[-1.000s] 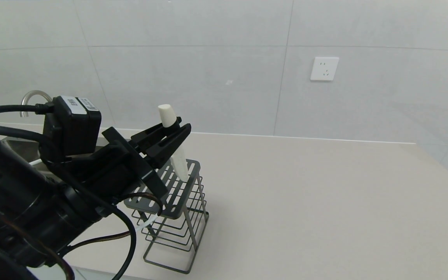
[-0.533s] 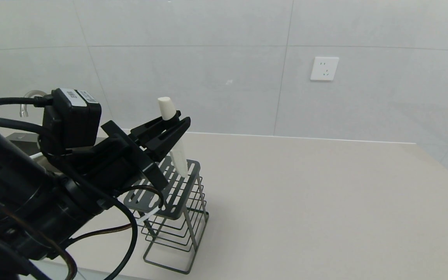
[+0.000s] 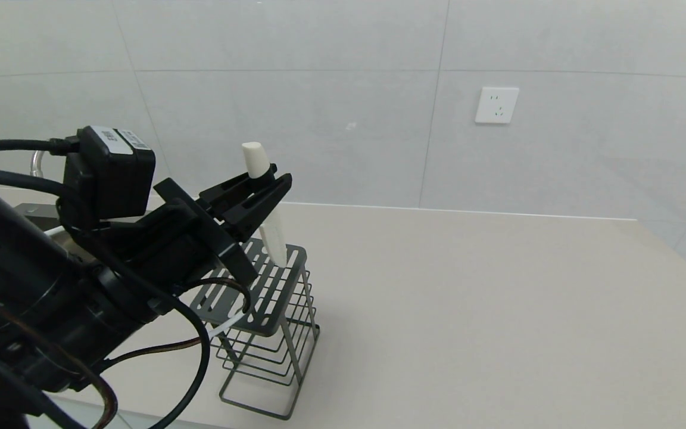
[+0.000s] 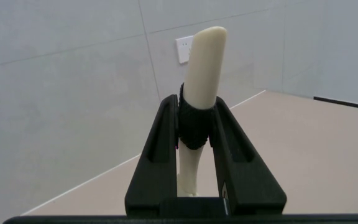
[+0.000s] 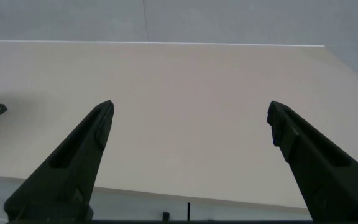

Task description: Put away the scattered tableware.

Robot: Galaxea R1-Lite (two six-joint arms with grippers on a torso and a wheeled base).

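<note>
Pinching the white utensil (image 3: 254, 159) upright, your left gripper (image 3: 270, 182) hangs with the rack (image 3: 297, 257) just below its jaws.

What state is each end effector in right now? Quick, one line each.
Left end effector: closed on the white utensil, at the slotted rack.
Right end effector: open, holding nothing, over the countertop.

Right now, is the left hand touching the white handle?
Touching. The left wrist view shows the left hand shut on the white handle, its fingers pressed against both sides with no gap.
</note>
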